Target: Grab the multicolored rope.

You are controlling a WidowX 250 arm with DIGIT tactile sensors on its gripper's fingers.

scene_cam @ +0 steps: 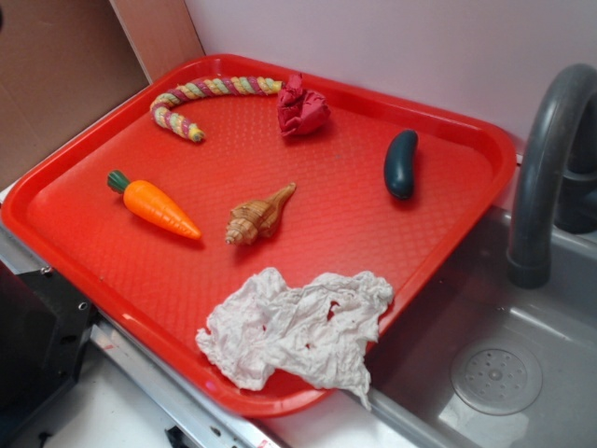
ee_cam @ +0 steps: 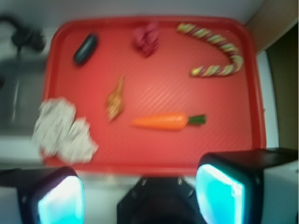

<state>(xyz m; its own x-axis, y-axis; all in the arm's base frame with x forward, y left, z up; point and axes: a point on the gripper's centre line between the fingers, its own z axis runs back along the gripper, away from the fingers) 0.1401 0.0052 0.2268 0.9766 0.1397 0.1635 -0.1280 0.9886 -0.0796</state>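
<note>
A red tray [scene_cam: 438, 252] carries the multicolored rope [scene_cam: 201, 98] curved at its far corner, a crumpled red cloth [scene_cam: 302, 107], a dark green cucumber [scene_cam: 401, 163], an orange carrot [scene_cam: 157, 205], a tan shell [scene_cam: 258, 217] and a wrinkly white cloth [scene_cam: 294, 327] overhanging the near rim.

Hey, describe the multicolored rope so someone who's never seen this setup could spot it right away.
Start at the red tray beside the grey sink. In the exterior view, look to its far left corner, where the multicolored rope lies bent in a hook, left of a crumpled red cloth. It alone has twisted pink, yellow, green and maroon stripes; the orange toy carrot nearby is plain and shorter.
</note>
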